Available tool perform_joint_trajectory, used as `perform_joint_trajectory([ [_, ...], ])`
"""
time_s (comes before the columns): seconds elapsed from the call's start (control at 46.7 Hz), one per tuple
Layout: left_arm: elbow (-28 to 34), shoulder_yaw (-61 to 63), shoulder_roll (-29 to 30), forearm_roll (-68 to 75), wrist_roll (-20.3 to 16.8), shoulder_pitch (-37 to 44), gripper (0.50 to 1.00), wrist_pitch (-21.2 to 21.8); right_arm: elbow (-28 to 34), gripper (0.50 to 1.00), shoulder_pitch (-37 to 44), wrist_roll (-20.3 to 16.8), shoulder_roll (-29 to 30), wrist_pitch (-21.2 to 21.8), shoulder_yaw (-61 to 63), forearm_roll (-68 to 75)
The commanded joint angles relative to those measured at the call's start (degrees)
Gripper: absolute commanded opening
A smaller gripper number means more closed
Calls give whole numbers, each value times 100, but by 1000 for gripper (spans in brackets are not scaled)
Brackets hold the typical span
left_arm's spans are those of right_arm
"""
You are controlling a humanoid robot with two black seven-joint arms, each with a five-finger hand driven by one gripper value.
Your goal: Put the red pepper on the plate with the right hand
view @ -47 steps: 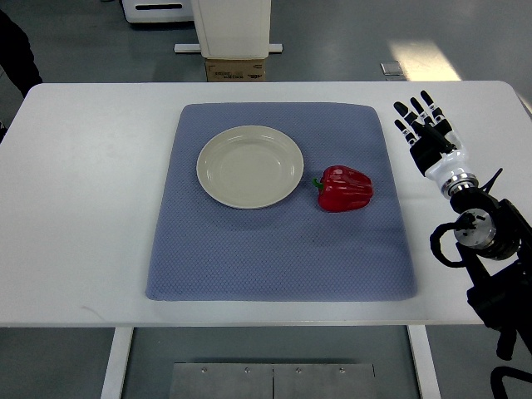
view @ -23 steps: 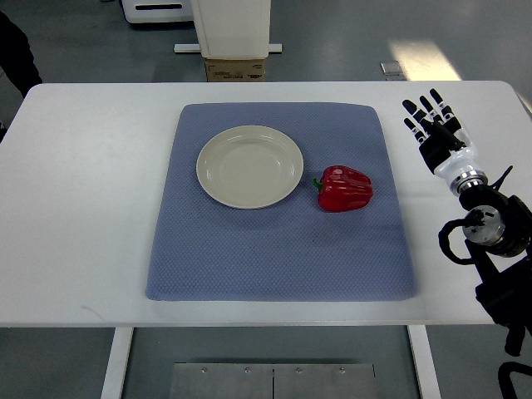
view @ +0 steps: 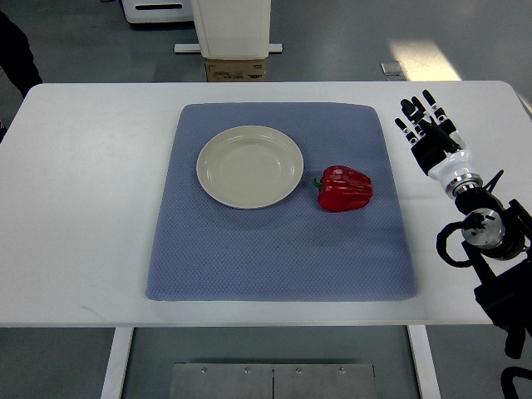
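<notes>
A red pepper point(view: 344, 189) with a green stem lies on its side on the blue mat point(view: 280, 249), just right of a cream plate point(view: 249, 166) that holds nothing. My right hand point(view: 426, 125) is over the white table to the right of the mat, fingers spread and pointing away, holding nothing. It is well apart from the pepper, about a hand's length to its right. The left arm does not show.
The white table point(view: 91, 208) spans the view. Beyond its far edge stand a cardboard box point(view: 237, 70) and a white machine base point(view: 233, 25). A dark sleeve of a person point(view: 15, 50) shows at the top left.
My right hand drifted slightly right and away, then came back a little left. The pepper and plate have not moved.
</notes>
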Motion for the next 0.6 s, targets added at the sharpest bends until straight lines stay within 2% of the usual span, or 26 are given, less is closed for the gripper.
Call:
perform_joint_trajectory([
  [0.0, 0, 0, 0, -1, 0, 0, 1000, 0, 45, 1000, 23, 9, -186, 90, -206, -7],
  [0.086, 0, 0, 0, -1, 0, 0, 1000, 0, 106, 1000, 67, 78, -467, 108, -627, -7],
  [0.407, 0, 0, 0, -1, 0, 0, 1000, 0, 168, 1000, 489, 1133, -1364, 117, -2526, -595],
  [0.578, 0, 0, 0, -1, 0, 0, 1000, 0, 220, 993, 744, 1230, -1549, 108, -3159, -701],
])
